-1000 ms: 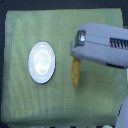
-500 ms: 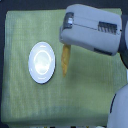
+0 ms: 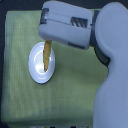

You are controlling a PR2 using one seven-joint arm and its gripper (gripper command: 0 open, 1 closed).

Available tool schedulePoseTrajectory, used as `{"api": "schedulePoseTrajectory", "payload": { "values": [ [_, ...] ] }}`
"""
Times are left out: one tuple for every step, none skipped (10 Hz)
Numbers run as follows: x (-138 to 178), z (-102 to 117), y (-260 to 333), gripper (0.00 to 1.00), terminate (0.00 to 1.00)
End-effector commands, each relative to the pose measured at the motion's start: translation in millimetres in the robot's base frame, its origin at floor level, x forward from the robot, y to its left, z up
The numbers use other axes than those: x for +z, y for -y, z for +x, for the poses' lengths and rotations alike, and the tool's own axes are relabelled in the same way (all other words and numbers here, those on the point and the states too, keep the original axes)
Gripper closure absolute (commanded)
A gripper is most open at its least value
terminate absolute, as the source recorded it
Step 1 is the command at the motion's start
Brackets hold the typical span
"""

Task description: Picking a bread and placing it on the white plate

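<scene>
Bread hangs above the white plate, its long golden-orange body nearly upright and only a little tilted. Its lower pointed end is over the shallow centre of the plate, and its upper end goes under the grey arm. If the lower tip touches the plate or is only close above it, I cannot tell from this view.

The fingers are mostly hidden under the big grey casing of the arm, so their tips do not show clearly. The upper end of the bread sits just where they are, and the loaf stands up from the plate with no other support in view, so they appear clenched on the bread.

The plate lies on a yellow-green cloth that covers the bench, nearer to the exterior view's left edge of the cloth than to its right edge. The arm comes in from the exterior view's right side and reaches across the far part of the cloth.
</scene>
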Motion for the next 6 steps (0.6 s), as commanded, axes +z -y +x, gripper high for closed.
{"api": "schedulePoseTrajectory", "payload": {
  "values": [
    [-43, -5, -57, 1.00, 0.00],
    [-48, -7, -68, 1.00, 0.00],
    [-51, -6, -71, 1.00, 0.00],
    [-52, -7, -74, 1.00, 0.00],
    [-48, -12, -77, 1.00, 0.00],
    [-45, -22, -70, 1.00, 0.00]
  ]
}}
